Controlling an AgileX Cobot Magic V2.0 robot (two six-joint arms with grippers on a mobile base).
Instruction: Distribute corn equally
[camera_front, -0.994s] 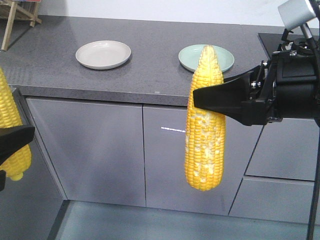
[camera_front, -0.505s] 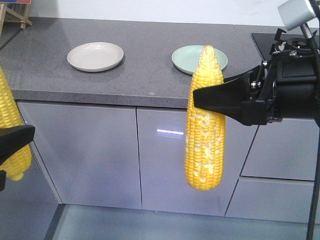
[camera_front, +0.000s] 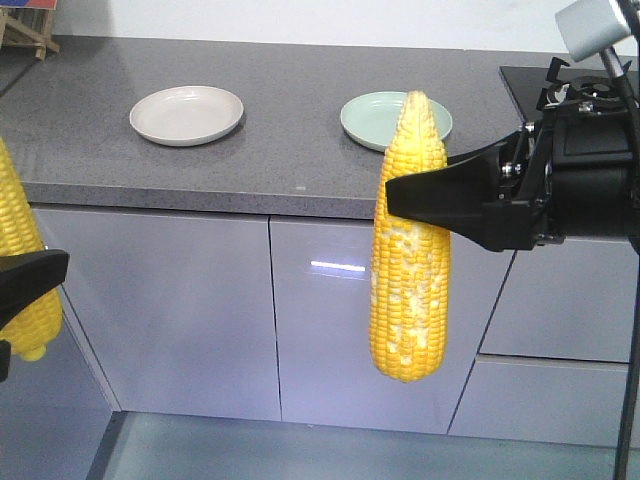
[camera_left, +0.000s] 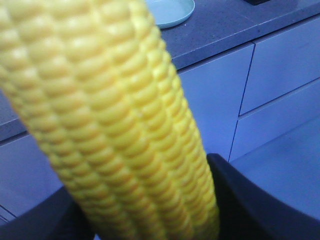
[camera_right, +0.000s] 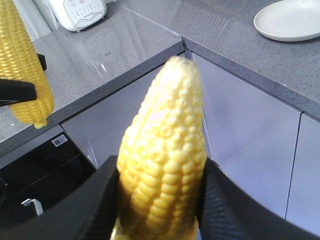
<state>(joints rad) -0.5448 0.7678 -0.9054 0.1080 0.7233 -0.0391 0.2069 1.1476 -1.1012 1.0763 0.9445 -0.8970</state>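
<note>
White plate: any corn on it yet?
No, the white plate shows only its bare surface in the front view.

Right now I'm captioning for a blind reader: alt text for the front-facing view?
The right claw grips a pale-patched yellow corn cob, tip up, before a grey counter bearing a white plate and a green plate. At the left edge, the left claw holds a second cob.

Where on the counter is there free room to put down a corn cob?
Both the white plate and the green plate look empty. The grey counter is bare between them and along its front edge. The right end is crowded by the black cooktop.
</note>
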